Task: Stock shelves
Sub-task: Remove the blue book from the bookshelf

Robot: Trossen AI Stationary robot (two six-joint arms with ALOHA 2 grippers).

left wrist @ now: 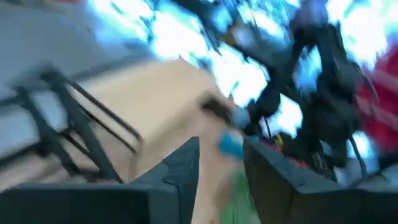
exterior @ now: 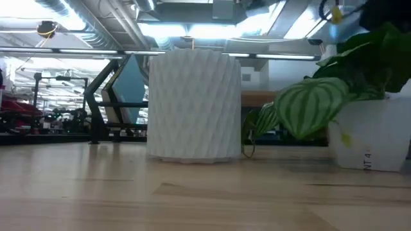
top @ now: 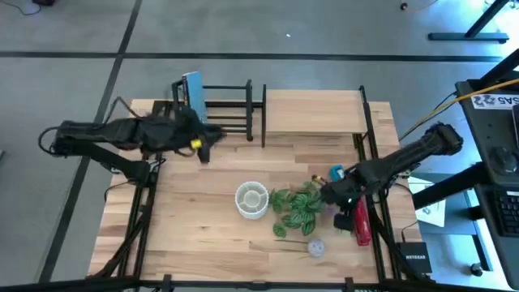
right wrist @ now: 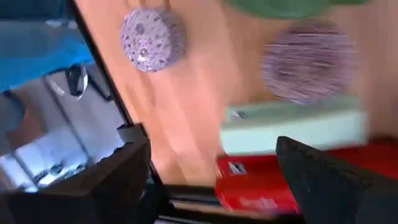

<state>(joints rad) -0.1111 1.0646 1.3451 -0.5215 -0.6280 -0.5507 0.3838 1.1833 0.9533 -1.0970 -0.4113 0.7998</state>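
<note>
1. High view: the fingers of the right gripper (top: pixel 334 195) could not be told as spread or pressed together from above; it hung over the right side of the table, just beside the potted plant (top: pixel 297 207). A red pack (top: pixel 362 221) lay just near of it, its long axis running near to far along the right table edge (top: pixel 378 243). The left gripper (top: pixel 203 146) was just near of the small black rack (top: pixel 229 107), where a blue item (top: pixel 192 89) stood at its left end. The wood shelf board (top: pixel 313 111) lay to the right of the rack.
2. Low view: a white ribbed pot (exterior: pixel 194 106) and the plant's striped leaves (exterior: pixel 308 106) filled the foreground; neither gripper was seen.
3. Left wrist view: the left fingers (left wrist: pixel 186 165) were spread with nothing between them; the rack's bars (left wrist: pixel 74 124) lay to one side.
4. Right wrist view: the right fingers (right wrist: pixel 124 168) were spread wide, empty, above the red pack (right wrist: pixel 261 183) and a pale green box (right wrist: pixel 289 127). The right arm was judged nearer; open tabletop lay beyond it towards the board.
</note>
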